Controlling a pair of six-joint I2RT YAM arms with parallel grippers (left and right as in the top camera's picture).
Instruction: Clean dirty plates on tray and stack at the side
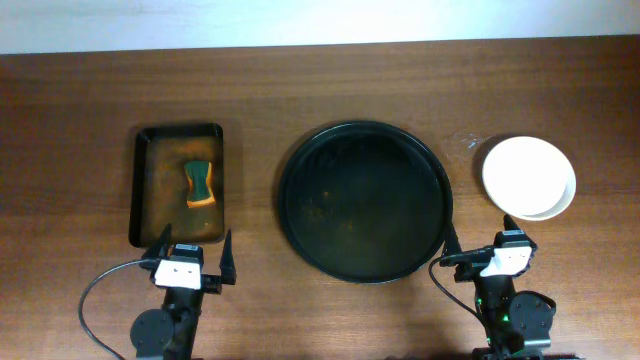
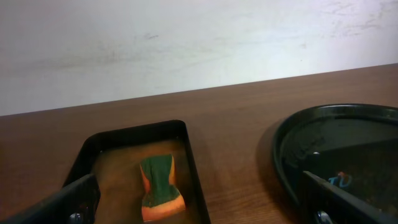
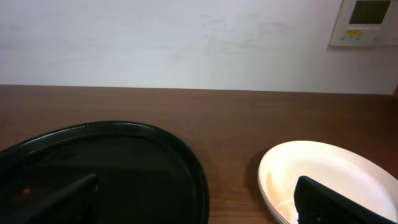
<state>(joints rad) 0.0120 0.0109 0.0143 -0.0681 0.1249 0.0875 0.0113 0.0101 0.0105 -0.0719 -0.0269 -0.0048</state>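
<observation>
Along the near edge of the bench (image 1: 80,120), both arms sit low and drawn back, each pointing away toward the far wall. The left tool (image 1: 194,250) is spread wide with nothing between its fingers (image 2: 65,202). It sits just short of the near end of a black rectangular pan (image 1: 145,190). The right tool (image 1: 490,243) is spread just as wide and also grips nothing; its dark fingers (image 3: 339,199) frame the bottom corners of the right wrist view. It faces the gap between the round black tray (image 1: 365,200) and the white plate (image 1: 528,177). That plate sits on the bench to the right of the tray, near it but not touching. The tray lies in the middle of the bench between the two arms, its dark surface showing faint brownish smears toward the left. A sponge (image 1: 201,183) with a green top and orange underside lies in the pan, lengthwise and right of centre, apart from the walls. A thin cable (image 1: 95,290) loops beside the left arm's base. Nothing lies between either tool and the thing ahead of it. High on the pale wall in the right wrist view hangs a small control panel (image 3: 368,22).
</observation>
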